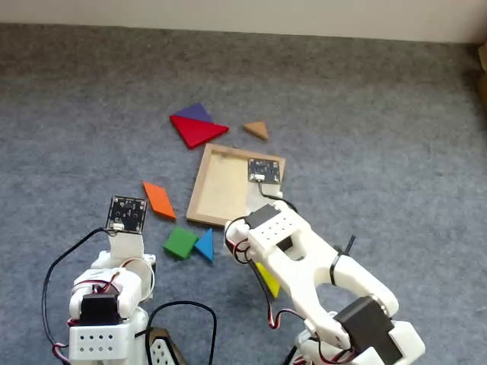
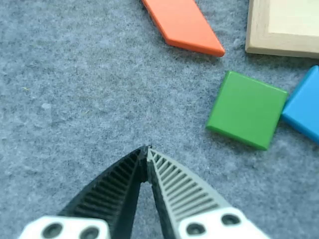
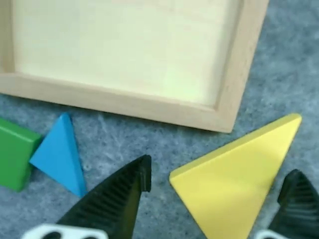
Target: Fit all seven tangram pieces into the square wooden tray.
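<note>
Left arm [image 1: 106,300]: folded low at the near left of the grey carpet [image 1: 380,114], wrist tipped downward.
Left gripper [image 2: 147,152]: the two fingers meet tip to tip with nothing between them, over bare carpet.
Right arm [image 1: 304,266]: stretched forward from the near right, its wrist over the near corner of the tray.
Right gripper [image 3: 219,177]: fingers spread wide, one on each side of the yellow triangle, not closed on it.
Yellow triangle [image 3: 234,174]: a large flat piece on the carpet just outside the tray's near rim, partly under the right arm in the high view.
Green square [image 1: 180,243]: flat on the carpet between the two arms, touching the blue triangle.
Blue triangle [image 1: 205,244]: small, just beside the square and near the tray's near corner.
Orange parallelogram [image 1: 159,199]: beyond the green square, near the tray's left rim but apart from it.
Tray [image 1: 200,182]: square, pale wood with a raised rim, its floor bare wood; all seven pieces lie outside it.
Red triangle [image 1: 198,129]: large, just beyond the tray's far corner.
Purple triangle [image 1: 194,112]: touching the red one's far edge.
Brown triangle [image 1: 256,130]: small, beyond the tray's far rim, apart from the red one.
</note>
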Action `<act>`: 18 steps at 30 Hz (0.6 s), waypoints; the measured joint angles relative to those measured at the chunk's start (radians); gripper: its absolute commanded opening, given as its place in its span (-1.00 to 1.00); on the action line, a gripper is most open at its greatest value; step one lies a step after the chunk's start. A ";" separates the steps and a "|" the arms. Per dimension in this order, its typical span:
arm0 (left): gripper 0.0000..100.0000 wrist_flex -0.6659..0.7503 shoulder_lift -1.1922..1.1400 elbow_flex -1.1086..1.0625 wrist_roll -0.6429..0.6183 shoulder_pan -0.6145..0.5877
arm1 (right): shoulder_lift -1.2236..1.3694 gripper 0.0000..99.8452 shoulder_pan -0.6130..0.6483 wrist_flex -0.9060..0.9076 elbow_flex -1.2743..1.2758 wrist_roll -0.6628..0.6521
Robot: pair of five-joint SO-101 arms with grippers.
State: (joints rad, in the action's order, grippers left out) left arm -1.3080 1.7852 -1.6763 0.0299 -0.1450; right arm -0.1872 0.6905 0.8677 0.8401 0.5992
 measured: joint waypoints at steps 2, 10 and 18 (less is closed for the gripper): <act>-0.99 0.000 0.000 0.000 0.000 0.000 | 0.000 -0.23 0.000 -0.005 0.034 0.000; -0.99 0.000 0.000 0.000 0.000 0.000 | -0.003 -0.23 -0.005 -0.020 0.063 0.002; -0.99 0.000 0.000 0.000 0.000 0.000 | -0.003 -0.49 -0.034 -0.020 0.063 0.002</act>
State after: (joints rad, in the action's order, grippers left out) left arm -1.3080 1.7852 -1.6763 0.0299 -0.1450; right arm -0.1903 0.6567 0.8477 0.9030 0.6007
